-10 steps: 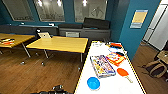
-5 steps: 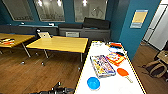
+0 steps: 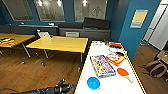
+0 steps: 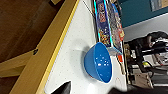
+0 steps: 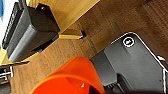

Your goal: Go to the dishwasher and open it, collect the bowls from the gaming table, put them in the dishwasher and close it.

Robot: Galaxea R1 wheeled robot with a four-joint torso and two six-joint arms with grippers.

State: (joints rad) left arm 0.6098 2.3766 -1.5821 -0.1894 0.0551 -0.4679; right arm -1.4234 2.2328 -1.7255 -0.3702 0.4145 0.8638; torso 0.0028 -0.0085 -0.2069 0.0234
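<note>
Teal-walled lounge, wood floor (image 3: 37, 72), dark sofa (image 3: 82, 28) along the far wall. Yellow-topped desks (image 3: 60, 43) at left. Gaming table (image 3: 86, 68), white top with yellow frame, runs from near centre away to the right-hand far side. On it: blue bowl (image 3: 93, 83) at the near end, upright; board-game boxes (image 3: 102, 65) just beyond it; orange paddle (image 3: 123, 72) to the right of the boxes. Left arm (image 3: 53, 89) comes in low at near left, beside the table's edge; left gripper (image 4: 88, 90) near the blue bowl, not touching, fingers apart. Right wrist view: orange-red bowl (image 5: 68, 78) close against the gripper; whether it is clamped cannot be told. Backpack (image 3: 157, 66) on the floor, far right.
</note>
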